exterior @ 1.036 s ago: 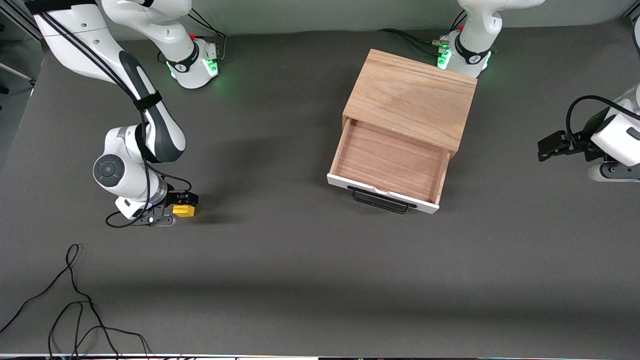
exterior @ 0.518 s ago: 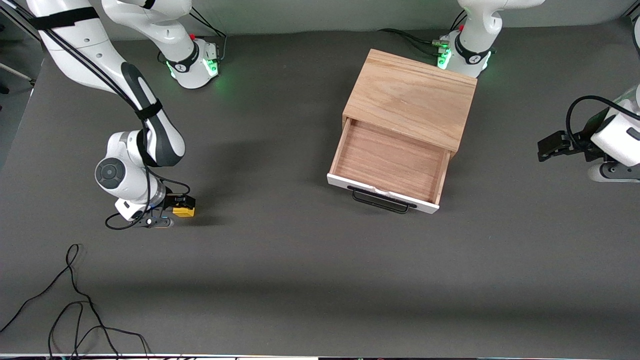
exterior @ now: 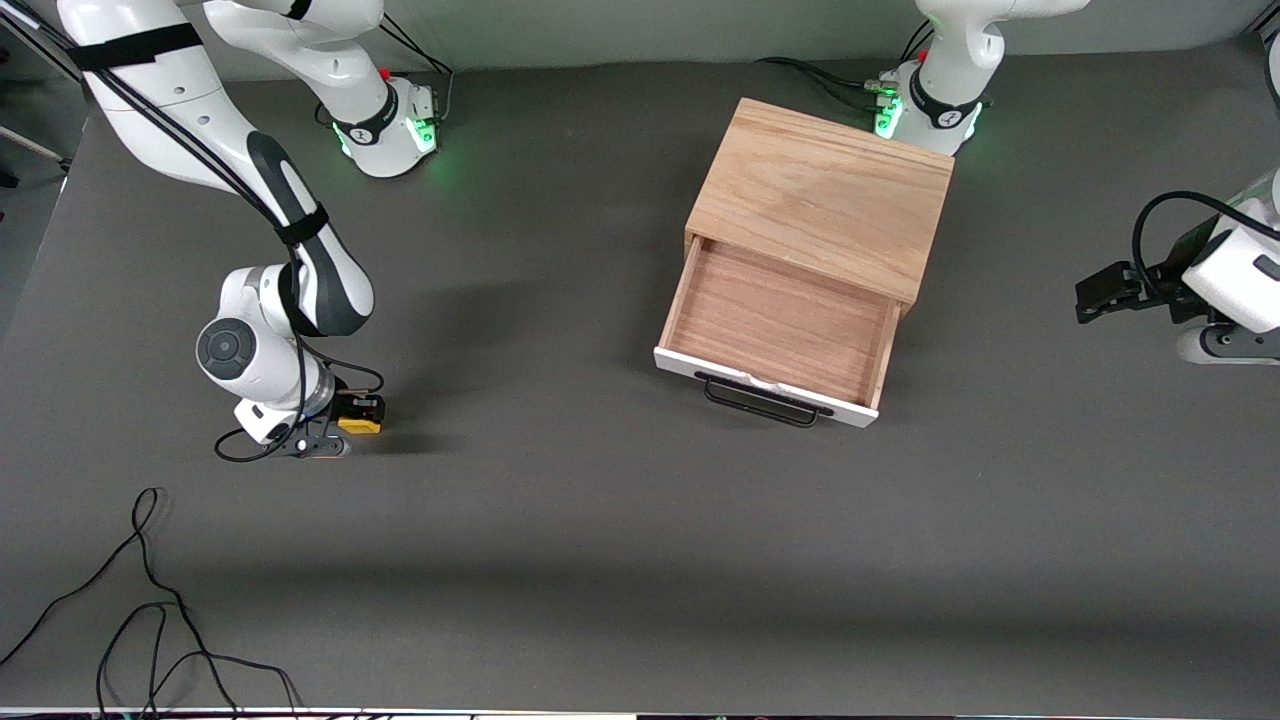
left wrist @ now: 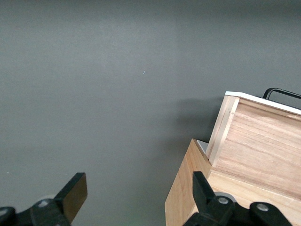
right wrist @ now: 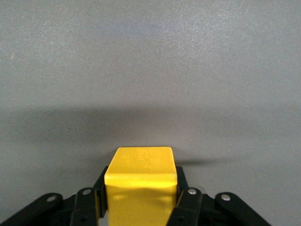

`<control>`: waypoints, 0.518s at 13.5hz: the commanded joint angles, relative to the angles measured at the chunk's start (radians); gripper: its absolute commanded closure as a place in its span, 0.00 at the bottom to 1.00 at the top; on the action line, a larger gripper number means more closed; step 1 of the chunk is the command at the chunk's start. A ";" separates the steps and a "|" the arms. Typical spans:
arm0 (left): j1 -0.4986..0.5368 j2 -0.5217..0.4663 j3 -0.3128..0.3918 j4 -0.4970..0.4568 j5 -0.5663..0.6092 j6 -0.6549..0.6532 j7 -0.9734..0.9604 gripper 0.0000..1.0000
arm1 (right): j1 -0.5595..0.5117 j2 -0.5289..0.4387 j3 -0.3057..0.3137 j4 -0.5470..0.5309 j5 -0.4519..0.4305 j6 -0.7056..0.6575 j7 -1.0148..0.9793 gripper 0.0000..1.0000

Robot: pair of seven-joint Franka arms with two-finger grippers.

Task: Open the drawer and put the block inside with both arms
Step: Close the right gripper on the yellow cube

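The small yellow block (exterior: 359, 426) is clamped between the fingers of my right gripper (exterior: 352, 425), low over the bare table toward the right arm's end. The right wrist view shows the block (right wrist: 140, 181) with a black finger pressed on each side. The light-wood drawer (exterior: 775, 320) stands pulled out of the oak cabinet (exterior: 820, 195), and its inside is empty. Its white front and black handle (exterior: 760, 400) face the front camera. My left gripper (exterior: 1092, 298) waits open and empty at the left arm's end, beside the cabinet. The left wrist view shows its gripper (left wrist: 138, 193) and the drawer's side (left wrist: 256, 136).
A loose black cable (exterior: 150, 600) lies on the table near the front camera at the right arm's end. The green-lit arm bases (exterior: 390, 125) (exterior: 925, 105) stand at the table's back edge, one close to the cabinet.
My right gripper has lowered slightly and closed on the block. The left arm and the drawer have not moved.
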 commanded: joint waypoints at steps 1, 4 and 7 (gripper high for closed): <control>0.002 -0.003 -0.001 0.000 0.013 0.010 0.016 0.00 | 0.009 -0.008 0.001 0.007 -0.007 -0.004 0.002 0.79; -0.003 -0.003 -0.001 0.000 0.013 0.009 0.016 0.00 | 0.014 -0.040 0.007 0.015 -0.007 -0.014 -0.001 0.85; -0.004 -0.005 -0.001 0.000 0.013 0.009 0.016 0.00 | 0.037 -0.079 0.009 0.173 -0.005 -0.320 0.028 1.00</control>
